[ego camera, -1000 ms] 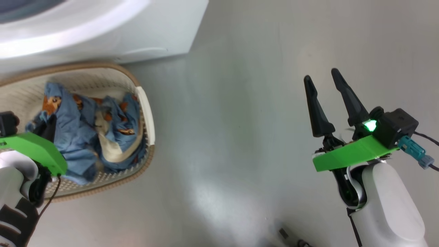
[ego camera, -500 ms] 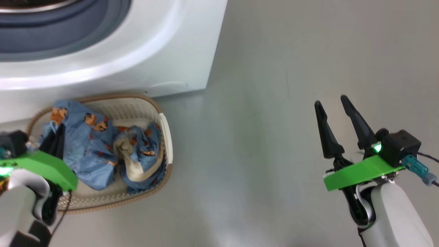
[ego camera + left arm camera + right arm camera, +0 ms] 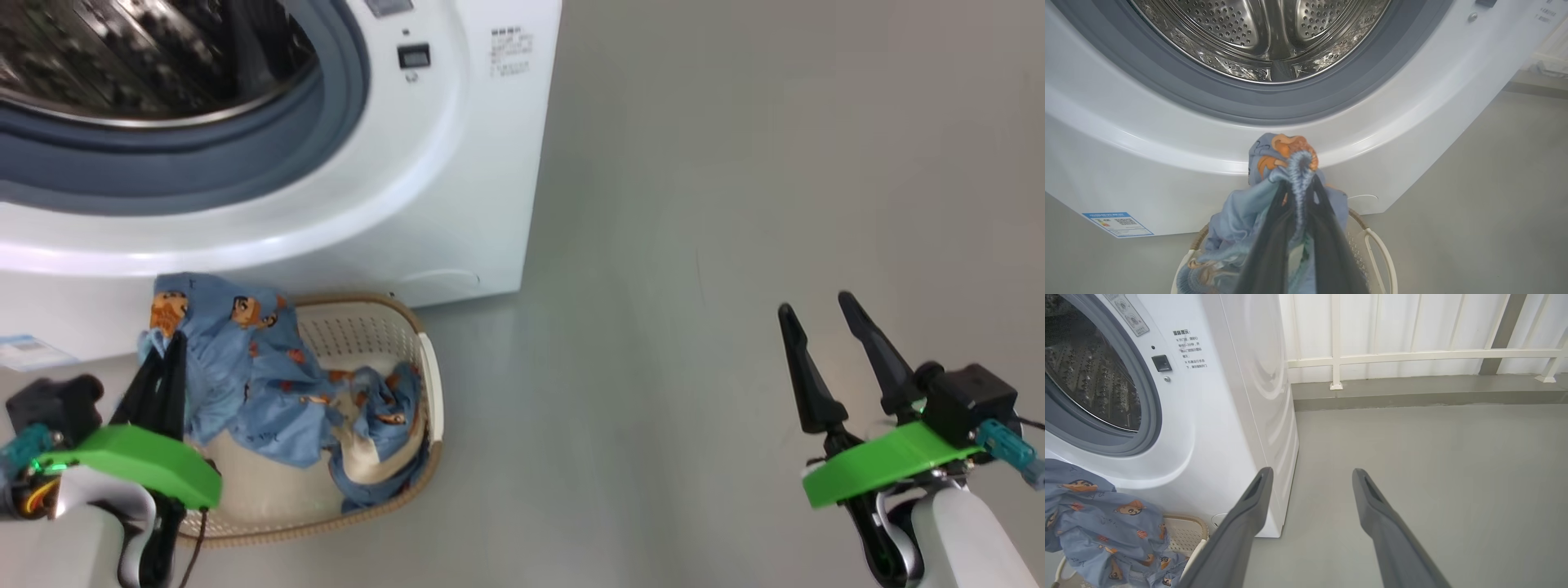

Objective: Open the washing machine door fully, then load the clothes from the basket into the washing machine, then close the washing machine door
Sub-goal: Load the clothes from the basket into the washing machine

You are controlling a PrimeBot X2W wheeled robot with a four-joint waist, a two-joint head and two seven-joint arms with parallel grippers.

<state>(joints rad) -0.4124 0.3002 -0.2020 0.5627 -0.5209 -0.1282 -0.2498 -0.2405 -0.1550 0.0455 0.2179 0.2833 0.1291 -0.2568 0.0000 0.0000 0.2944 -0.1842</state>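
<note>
The washing machine [image 3: 457, 163] stands white at the upper left, its steel drum [image 3: 1261, 32] showing inside the grey gasket [image 3: 245, 163]; the washing machine door is out of view. In front of it on the floor sits the cream basket [image 3: 430, 392]. My left gripper [image 3: 169, 339] is shut on a light-blue garment [image 3: 1290, 153] of the clothes and holds it up over the basket's left end, below the drum opening. More clothes [image 3: 375, 416] lie in the basket. My right gripper [image 3: 816, 306] hangs open over the bare floor far to the right, fingers [image 3: 1257, 494] spread with nothing between them.
A blue label [image 3: 1118, 223] sits low on the washer's front. Grey floor [image 3: 653, 367] stretches to the right of the washer and basket. A white railing and panelled wall [image 3: 1412, 355] close off the far side behind a low kerb.
The head camera has tilted up, bringing the drum opening into view. My left gripper has raised the light-blue garment out of the pile in the basket. The right gripper stays open.
</note>
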